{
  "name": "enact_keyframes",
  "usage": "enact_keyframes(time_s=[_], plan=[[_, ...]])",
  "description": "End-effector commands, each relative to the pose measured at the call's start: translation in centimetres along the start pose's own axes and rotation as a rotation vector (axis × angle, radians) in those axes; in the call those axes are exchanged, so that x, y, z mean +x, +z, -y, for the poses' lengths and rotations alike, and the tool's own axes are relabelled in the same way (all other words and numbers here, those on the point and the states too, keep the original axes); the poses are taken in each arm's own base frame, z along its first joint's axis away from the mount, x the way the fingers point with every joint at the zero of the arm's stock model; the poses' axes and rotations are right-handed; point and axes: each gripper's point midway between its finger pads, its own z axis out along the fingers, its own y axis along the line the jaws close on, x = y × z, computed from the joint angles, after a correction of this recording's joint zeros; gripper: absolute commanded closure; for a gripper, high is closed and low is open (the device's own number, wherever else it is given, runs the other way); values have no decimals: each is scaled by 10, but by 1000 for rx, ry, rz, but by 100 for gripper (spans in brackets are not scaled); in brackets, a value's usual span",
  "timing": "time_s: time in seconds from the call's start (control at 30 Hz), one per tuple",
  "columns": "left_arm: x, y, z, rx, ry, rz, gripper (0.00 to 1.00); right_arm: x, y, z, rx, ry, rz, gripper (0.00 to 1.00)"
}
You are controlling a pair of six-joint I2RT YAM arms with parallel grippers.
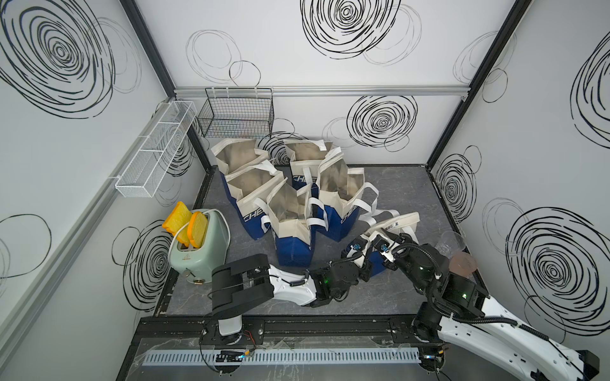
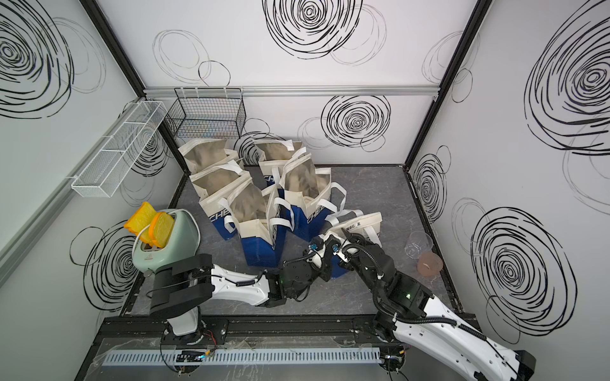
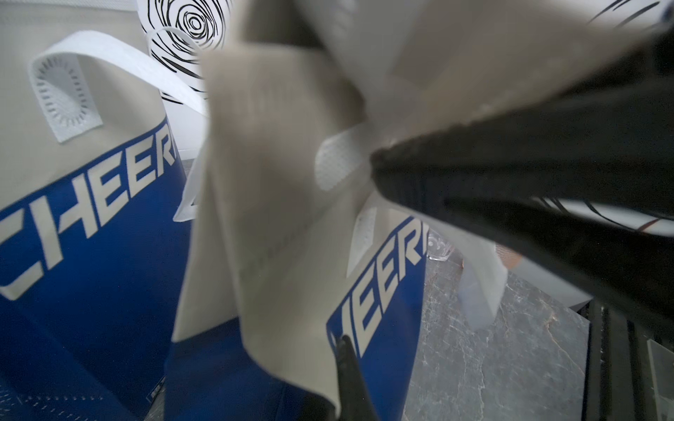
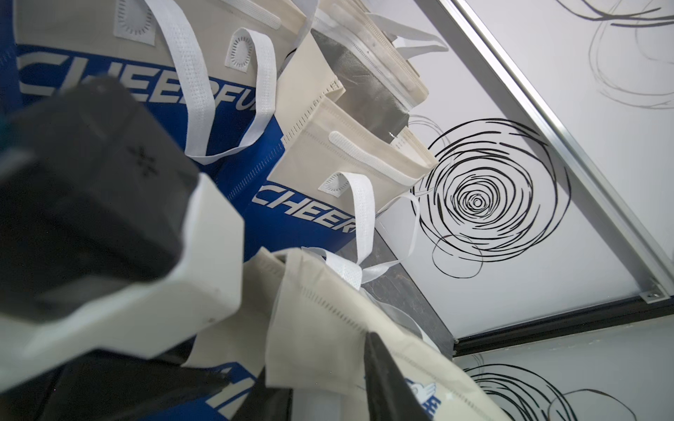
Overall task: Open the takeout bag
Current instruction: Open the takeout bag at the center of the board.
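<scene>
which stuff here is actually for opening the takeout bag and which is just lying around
For the job:
- flat, unopened takeout bag, on the right side

Just lying about:
- five open bags
- toaster
- toast slices
- black wire basket
- white wire basket
- clear glass
- pink cup

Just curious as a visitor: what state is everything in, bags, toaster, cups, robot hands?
Five bags: standing, open.
Sixth bag: top folded shut.
Left gripper: shut on sixth bag's fabric.
Right gripper: at that bag, grip unclear.
Toaster: toast sticking up.
Glass: on its side.
Pink cup: upright.
</scene>
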Motion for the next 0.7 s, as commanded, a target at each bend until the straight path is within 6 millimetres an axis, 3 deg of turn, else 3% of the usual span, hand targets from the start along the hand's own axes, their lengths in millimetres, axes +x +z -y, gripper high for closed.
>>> enact_keyframes(time_s=[0.0, 0.37, 0.47, 0.67], plan=[[18, -1, -7, -21, 59, -64, 100, -3, 2, 10, 65, -8, 6, 69], [16, -4, -10, -24, 62, -63, 100, 11, 8, 4, 85, -15, -25, 82], [16, -6, -10, -24, 62, -63, 100, 7, 8, 9, 103, -11, -20, 100], [21, -9, -13, -26, 61, -77, 100, -14, -2, 33, 154, 89, 40, 100]])
